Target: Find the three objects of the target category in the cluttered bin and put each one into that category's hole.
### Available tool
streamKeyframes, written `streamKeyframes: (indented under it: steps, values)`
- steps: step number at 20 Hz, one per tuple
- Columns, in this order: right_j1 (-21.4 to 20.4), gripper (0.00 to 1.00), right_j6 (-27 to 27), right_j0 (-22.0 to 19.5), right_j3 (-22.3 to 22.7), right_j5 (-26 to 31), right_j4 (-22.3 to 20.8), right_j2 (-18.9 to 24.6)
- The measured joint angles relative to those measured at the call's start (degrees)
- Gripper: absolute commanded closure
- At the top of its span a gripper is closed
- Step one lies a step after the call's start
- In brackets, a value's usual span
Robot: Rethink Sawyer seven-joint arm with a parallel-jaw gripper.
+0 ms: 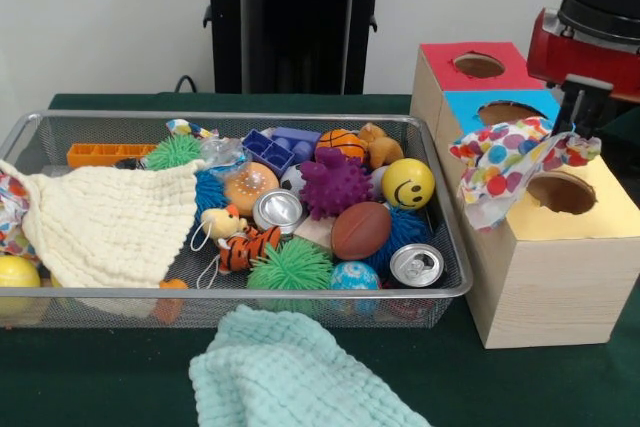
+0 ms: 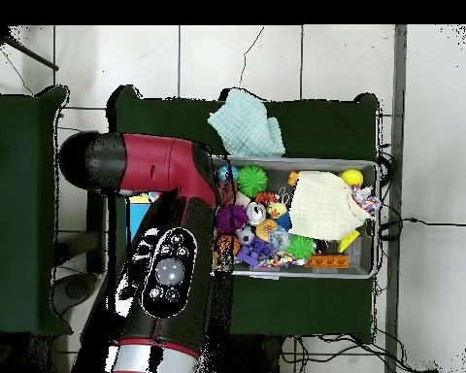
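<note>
My gripper (image 1: 578, 132) hangs at the right, just above the boxes, shut on a polka-dot bag (image 1: 505, 162). The bag droops over the near-left side of the yellow-topped hole (image 1: 562, 192) and the edge of its pale wooden box. A second polka-dot bag (image 1: 10, 215) lies at the left end of the wire mesh bin (image 1: 300, 293), partly under the cream cloth; it also shows in the overhead view (image 2: 366, 202). A third polka-dot bag (image 1: 190, 130) peeks out at the bin's back. In the overhead view my arm (image 2: 169, 194) hides the gripper and most of the boxes.
The blue-topped hole (image 1: 510, 112) and red-topped hole (image 1: 478, 65) lie behind the yellow one. A cream waffle cloth (image 1: 105, 222) covers the bin's left part. A mint-green cloth (image 1: 290, 372) lies in front of the bin. Balls, cans and toys fill the bin.
</note>
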Motion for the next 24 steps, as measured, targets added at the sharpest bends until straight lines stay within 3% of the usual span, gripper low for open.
streamKeyframes:
  steps: [24]
  values:
    - [0.29, 1.0, 0.0, 0.38, 2.56, -2.85, 0.96, 0.0]
